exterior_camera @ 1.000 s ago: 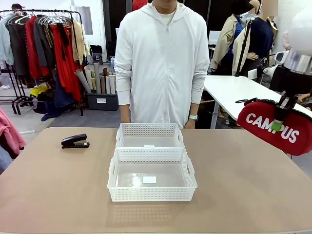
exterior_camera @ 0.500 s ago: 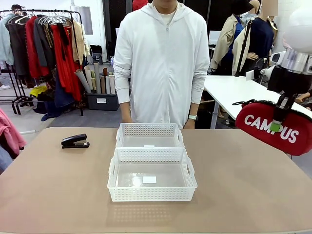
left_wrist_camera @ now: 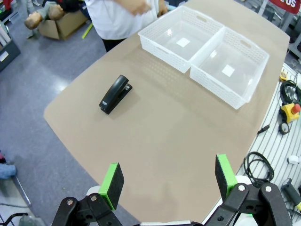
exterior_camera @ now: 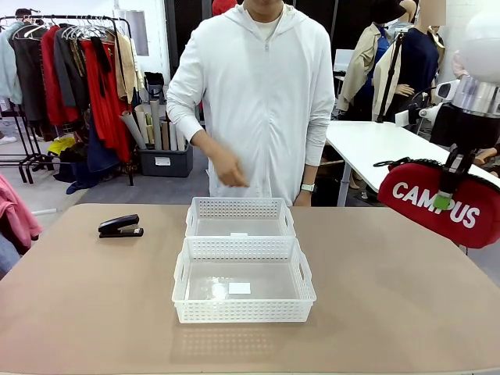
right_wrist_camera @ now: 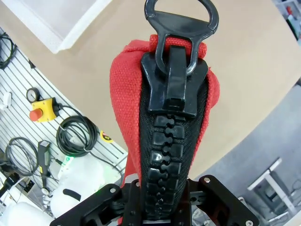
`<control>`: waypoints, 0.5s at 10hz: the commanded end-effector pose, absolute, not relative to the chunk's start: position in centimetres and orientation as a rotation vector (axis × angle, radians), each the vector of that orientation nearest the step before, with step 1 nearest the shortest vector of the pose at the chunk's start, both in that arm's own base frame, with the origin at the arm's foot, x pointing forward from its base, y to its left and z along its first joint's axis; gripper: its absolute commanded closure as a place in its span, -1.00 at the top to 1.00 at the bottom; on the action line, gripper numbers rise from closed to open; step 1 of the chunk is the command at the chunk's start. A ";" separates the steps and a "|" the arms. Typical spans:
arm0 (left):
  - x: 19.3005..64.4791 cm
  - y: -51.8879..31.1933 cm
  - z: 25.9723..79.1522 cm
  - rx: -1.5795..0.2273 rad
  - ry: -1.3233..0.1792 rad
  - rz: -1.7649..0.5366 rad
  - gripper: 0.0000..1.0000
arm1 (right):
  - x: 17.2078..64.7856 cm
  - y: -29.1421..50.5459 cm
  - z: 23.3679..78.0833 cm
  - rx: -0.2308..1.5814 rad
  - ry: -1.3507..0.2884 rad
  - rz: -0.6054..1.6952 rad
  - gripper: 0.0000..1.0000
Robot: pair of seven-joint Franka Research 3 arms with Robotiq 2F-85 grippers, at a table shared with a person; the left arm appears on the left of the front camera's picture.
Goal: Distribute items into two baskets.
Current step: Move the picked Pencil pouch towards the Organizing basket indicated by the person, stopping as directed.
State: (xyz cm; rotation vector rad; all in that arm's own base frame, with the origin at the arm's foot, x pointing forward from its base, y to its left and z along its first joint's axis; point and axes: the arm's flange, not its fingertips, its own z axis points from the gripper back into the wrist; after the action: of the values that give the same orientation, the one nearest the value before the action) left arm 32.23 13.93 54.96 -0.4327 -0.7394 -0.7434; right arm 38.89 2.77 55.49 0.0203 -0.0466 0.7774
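The right gripper (exterior_camera: pixel 444 201) is clamped on the zip side of a red CAMPUS pouch (exterior_camera: pixel 414 195), holding it in the air over the right edge of the table (exterior_camera: pixel 391 312), well apart from the two white baskets (exterior_camera: pixel 242 310) touching mid-table. The left gripper (left_wrist_camera: pixel 169 179) hangs above the table, fingers spread, and the black stapler (exterior_camera: pixel 119 226) lies left of the baskets

Left tool (left_wrist_camera: pixel 168 178) held high — jaws spread wide, right tool (exterior_camera: pixel 444 200) aloft, clamped on pouch (exterior_camera: pixel 478 228)
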 end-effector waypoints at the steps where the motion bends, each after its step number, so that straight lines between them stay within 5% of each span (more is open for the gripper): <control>1: 32.2 14.0 55.0 -0.441 -0.750 -0.752 1.00 | 38.6 2.8 55.6 0.017 -0.051 0.752 -1.00; 5: 32.2 14.0 55.0 -0.441 -0.750 -0.752 1.00 | 38.6 2.8 55.6 0.017 -0.051 0.752 -1.00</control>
State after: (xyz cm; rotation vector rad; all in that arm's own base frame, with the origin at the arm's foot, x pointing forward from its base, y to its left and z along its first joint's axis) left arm 32.23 13.93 54.96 -0.4327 -0.7394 -0.7435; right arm 38.88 2.77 55.49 0.0203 -0.0466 0.7771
